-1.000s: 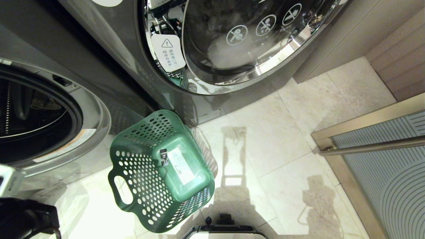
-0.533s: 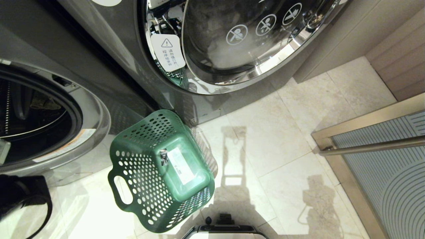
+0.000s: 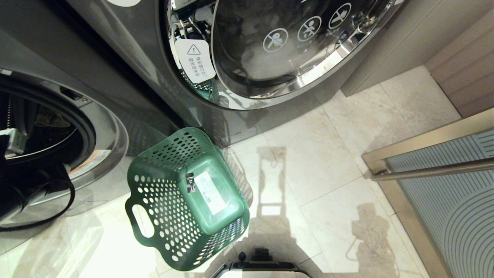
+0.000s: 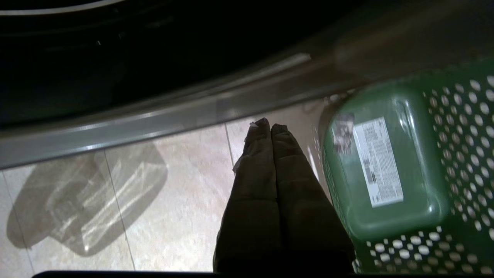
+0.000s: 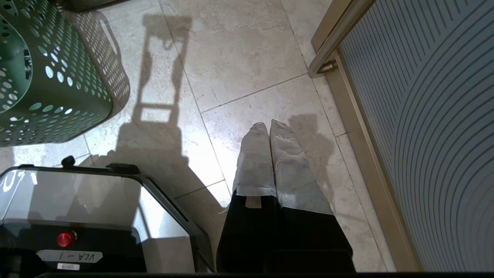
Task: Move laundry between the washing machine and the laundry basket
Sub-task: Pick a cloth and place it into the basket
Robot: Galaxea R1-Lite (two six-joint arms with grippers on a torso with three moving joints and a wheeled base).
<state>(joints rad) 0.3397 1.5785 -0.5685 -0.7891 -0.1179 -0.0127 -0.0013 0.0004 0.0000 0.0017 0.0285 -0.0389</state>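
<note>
moved: my left arm [image 3: 27,189] came up from the low corner of the head view and is now in front of the open drum; basket and machines did not shift.
left pincer [image 4: 270,127]: closed, fingers pressed together, nothing between them; tips over the floor tile, just under the grey door rim.
right pincer [image 5: 268,129]: closed too, empty, parked over the floor near the striped door [image 5: 424,135].
laundry [image 3: 50,120]: I think it is the crumpled cloth inside the open drum [image 3: 42,135], beyond my left tips and above them; too dark to tell its long axis or which way it points.
nearer arm: the left one, by far.
laundry basket [image 4: 389,162]: just beside my left pincer, base w/ white sticker turned toward my cameras, long side approx. parallel to my fingers.
washing machine [image 3: 270,50]: open drum w/ grey rim, nearer to my left pincer than the basket.
next, my guess: lift tips over the rim, open before reaching in.
</note>
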